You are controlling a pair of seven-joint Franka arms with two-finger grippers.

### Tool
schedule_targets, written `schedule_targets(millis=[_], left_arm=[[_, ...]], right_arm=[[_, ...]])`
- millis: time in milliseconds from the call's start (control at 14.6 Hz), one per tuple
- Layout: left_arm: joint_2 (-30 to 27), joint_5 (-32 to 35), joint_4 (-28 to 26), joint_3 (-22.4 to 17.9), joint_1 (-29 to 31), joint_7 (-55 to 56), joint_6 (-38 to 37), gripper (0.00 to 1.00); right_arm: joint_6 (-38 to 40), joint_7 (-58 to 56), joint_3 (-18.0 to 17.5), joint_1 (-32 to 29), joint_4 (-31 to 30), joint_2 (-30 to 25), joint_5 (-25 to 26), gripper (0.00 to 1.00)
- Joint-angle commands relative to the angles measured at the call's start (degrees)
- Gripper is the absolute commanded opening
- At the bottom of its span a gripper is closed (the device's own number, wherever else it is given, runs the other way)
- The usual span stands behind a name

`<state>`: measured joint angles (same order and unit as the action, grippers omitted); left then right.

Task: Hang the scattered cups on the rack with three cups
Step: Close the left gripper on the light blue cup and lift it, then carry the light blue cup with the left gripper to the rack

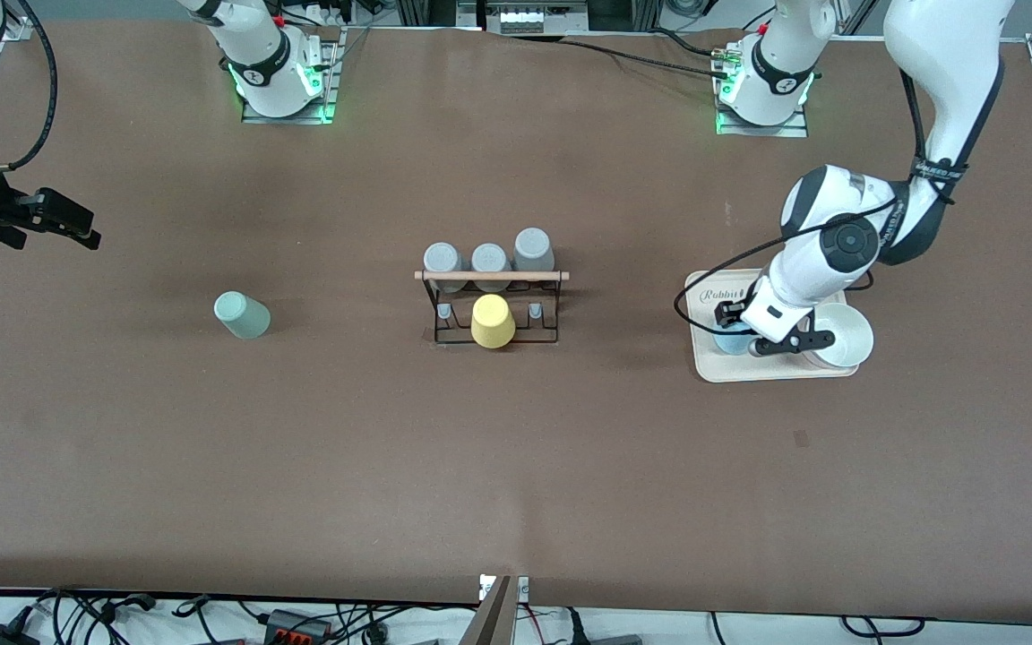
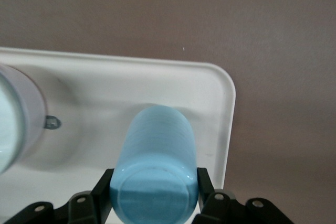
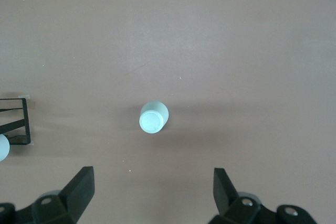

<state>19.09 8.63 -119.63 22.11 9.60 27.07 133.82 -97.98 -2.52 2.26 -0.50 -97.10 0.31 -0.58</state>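
Observation:
The light blue cup [image 1: 731,340] is being lifted off the cream tray [image 1: 776,369]; in the left wrist view its base [image 2: 155,195] faces the camera. My left gripper [image 1: 736,328] [image 2: 155,177] is shut on it, one finger on each side. The pale mint green cup [image 1: 242,315] [image 3: 154,118] stands upside down on the table toward the right arm's end. My right gripper [image 1: 55,219] [image 3: 154,174] is open and empty in the air over that end of the table. The black wire rack [image 1: 491,305] with its wooden rod stands mid-table.
Three grey cups [image 1: 487,258] hang on the rack's pegs farther from the front camera, and a yellow cup [image 1: 493,321] hangs on its nearer middle peg. A white bowl [image 1: 841,335] [image 2: 16,124] sits on the tray [image 2: 157,77] beside the blue cup.

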Motion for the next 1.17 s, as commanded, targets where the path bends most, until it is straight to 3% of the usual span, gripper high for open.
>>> schedule_targets(millis=[0, 275, 619, 1100], left_arm=[[-1.4, 1.0, 9.6, 0.7, -0.8, 2.2, -10.8, 0.33], [-1.1, 0.7, 19.2, 5.5, -1.8, 11.5, -19.8, 0.33], [0.2, -3.6, 24.5, 12.9, -2.7, 24.5, -20.0, 0.33], [8.9, -2.7, 35.0, 12.5, -15.1, 39.7, -20.1, 0.34]], right_arm=[[-0.3, 0.2, -0.8, -0.7, -0.3, -0.7, 0.1, 1.0], [-0.1, -0.3, -0.8, -0.7, 0.2, -0.5, 0.1, 1.0], [-0.5, -0.3, -0.8, -0.7, 0.3, -0.3, 0.1, 1.0], [0.3, -0.5, -0.8, -0.6, 0.3, -0.3, 0.8, 1.0]])
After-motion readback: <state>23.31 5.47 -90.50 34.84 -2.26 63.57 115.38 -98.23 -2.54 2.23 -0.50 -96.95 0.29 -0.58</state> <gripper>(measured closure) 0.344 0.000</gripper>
